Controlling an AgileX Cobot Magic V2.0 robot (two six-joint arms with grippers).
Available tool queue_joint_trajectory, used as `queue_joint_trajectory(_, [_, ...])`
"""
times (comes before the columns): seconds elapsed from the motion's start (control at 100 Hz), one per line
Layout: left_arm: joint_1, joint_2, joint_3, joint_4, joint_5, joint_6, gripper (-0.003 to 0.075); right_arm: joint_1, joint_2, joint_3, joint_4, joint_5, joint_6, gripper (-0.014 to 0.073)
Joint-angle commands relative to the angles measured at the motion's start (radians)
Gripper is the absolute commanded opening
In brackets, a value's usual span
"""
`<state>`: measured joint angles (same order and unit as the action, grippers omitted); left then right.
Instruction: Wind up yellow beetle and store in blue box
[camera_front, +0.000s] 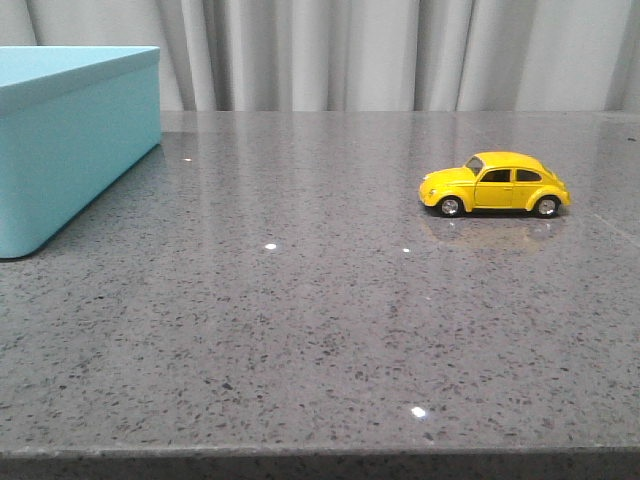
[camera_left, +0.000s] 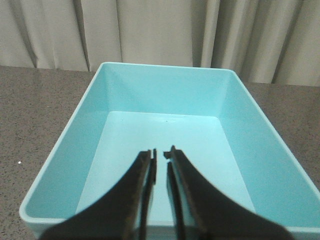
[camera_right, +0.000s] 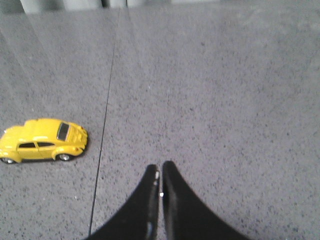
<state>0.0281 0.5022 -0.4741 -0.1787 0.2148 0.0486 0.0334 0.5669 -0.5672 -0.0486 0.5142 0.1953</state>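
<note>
The yellow beetle (camera_front: 496, 184) stands on its wheels on the grey table at the right, nose pointing left. It also shows in the right wrist view (camera_right: 42, 140), well apart from my right gripper (camera_right: 160, 169), which is shut and empty above bare table. The blue box (camera_front: 70, 130) stands at the far left. In the left wrist view its open, empty inside (camera_left: 165, 145) lies below my left gripper (camera_left: 161, 152), whose jaws stand almost closed with a thin gap and hold nothing. Neither gripper shows in the front view.
The grey speckled stone table (camera_front: 300, 330) has its front edge along the bottom of the front view. A thin dark seam (camera_right: 106, 125) runs across the tabletop beside the car. Pale curtains (camera_front: 400, 50) hang behind the table.
</note>
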Motion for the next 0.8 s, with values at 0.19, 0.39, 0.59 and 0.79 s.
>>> queue_joint_trajectory(0.19, [0.001,0.017,-0.050,-0.009,-0.050,0.002,0.0380,0.000,0.149,-0.158,0.021,0.071,-0.004,0.0344])
queue_joint_trajectory(0.39, [0.001,0.017,-0.105,-0.007,0.009,0.081,0.0400,0.000,0.283,-0.292,0.055,0.218,-0.004,0.0444])
queue_joint_trajectory(0.59, [0.001,0.017,-0.137,-0.007,0.011,0.081,0.0498,0.073,0.405,-0.433,0.072,0.301,-0.023,0.0446])
queue_joint_trajectory(0.79, [0.001,0.017,-0.139,-0.007,0.013,0.081,0.0496,0.212,0.551,-0.585,0.085,0.371,-0.011,0.0446])
